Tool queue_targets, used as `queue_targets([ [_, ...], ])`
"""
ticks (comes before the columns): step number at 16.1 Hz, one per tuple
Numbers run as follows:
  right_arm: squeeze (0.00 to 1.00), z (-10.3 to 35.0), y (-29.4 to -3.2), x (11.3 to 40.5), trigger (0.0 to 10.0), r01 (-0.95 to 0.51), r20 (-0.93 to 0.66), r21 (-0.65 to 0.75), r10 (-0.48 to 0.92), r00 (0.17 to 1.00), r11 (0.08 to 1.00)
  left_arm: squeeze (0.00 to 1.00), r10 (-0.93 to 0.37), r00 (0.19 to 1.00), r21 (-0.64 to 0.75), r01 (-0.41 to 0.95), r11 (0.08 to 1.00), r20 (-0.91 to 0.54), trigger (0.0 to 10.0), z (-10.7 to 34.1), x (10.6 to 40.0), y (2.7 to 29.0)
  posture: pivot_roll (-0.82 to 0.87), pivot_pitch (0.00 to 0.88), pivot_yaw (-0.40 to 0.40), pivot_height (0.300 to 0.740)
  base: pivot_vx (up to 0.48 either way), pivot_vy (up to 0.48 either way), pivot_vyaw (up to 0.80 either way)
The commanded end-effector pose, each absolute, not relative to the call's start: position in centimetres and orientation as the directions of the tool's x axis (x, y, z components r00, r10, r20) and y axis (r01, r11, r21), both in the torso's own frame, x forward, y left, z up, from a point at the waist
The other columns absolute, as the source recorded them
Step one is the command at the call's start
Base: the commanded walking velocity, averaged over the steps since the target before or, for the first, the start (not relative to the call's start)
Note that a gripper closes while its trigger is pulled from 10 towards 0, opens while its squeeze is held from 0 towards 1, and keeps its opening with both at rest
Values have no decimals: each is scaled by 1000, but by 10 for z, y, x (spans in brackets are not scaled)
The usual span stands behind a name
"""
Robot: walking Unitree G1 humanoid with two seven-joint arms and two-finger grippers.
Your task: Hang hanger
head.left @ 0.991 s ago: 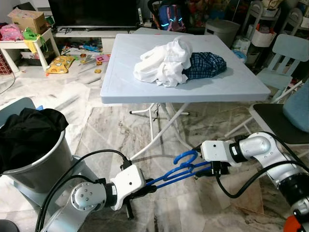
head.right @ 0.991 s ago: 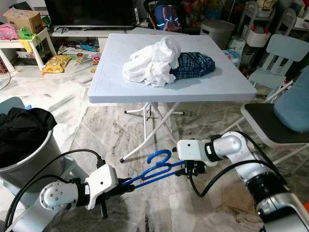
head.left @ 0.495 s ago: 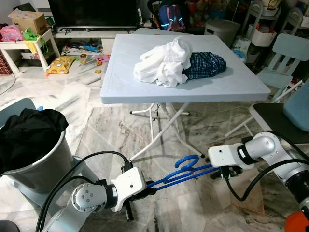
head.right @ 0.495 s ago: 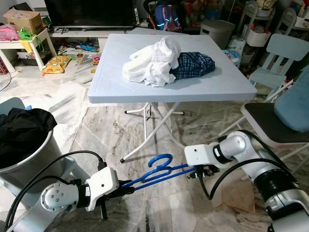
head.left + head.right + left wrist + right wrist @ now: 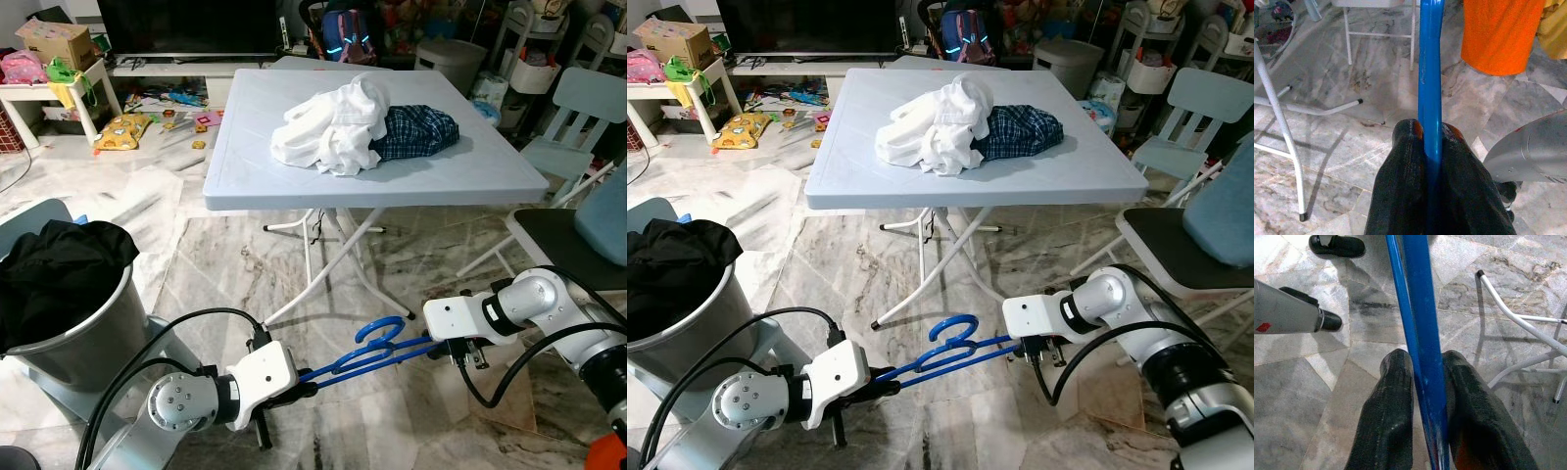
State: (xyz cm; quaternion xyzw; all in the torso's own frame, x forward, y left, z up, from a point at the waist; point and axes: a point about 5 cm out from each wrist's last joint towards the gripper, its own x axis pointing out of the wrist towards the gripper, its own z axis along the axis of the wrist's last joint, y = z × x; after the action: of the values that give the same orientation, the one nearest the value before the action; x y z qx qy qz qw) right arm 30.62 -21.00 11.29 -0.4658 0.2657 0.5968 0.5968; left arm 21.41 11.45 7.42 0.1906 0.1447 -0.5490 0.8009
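Spanning the gap high over the floor between the two arms, a single blue hanger (image 5: 370, 351) is held at both ends; at least two bars can be counted in the right wrist view. The left gripper (image 5: 1428, 147) has its two black fingers (image 5: 1400, 161) clenched on one blue bar. The right gripper (image 5: 1422, 372) has its fingers (image 5: 1396, 382) closed on either side of the bars at the other end. One curved hook rises from the middle of the hanger.

Under it all lies a marble-patterned tile floor (image 5: 225, 264). At the robot's left stands one grey bin (image 5: 83, 343) filled with dark clothing (image 5: 54, 274). Ahead is one pale blue folding tabletop (image 5: 284, 166) on white legs, carrying two items of laundry: a crumpled white garment (image 5: 328, 127) and, touching it, a dark checked garment (image 5: 416, 132). To the right are two chairs: one with a dark seat (image 5: 563, 240) nearer, one pale blue (image 5: 578, 117) further back. Beyond the tabletop are a television (image 5: 186, 24), a small white side table (image 5: 54, 93) with boxes, scattered toys (image 5: 147, 122) on the floor, and a backpack (image 5: 348, 34).
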Motion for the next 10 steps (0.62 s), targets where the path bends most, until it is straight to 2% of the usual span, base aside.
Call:
queue_targets([
  [1,0,116,-206,307,0,-957,-878,-232,460,130,-172,0,-826,352,162,936,313,-441,10000,75,215,113,-77,9,-27,740,0,0,0],
  [9,0,113,-209,307,0,-961,-882,-229,451,137,-156,0,-818,377,174,926,334,-434,10000,74,216,113,-79,13,-33,740,0,0,0],
  [10,0,112,-210,308,0,-961,-885,-229,444,141,-152,1000,-816,394,168,919,357,-422,10000,75,219,114,-81,21,-34,740,0,0,0],
])
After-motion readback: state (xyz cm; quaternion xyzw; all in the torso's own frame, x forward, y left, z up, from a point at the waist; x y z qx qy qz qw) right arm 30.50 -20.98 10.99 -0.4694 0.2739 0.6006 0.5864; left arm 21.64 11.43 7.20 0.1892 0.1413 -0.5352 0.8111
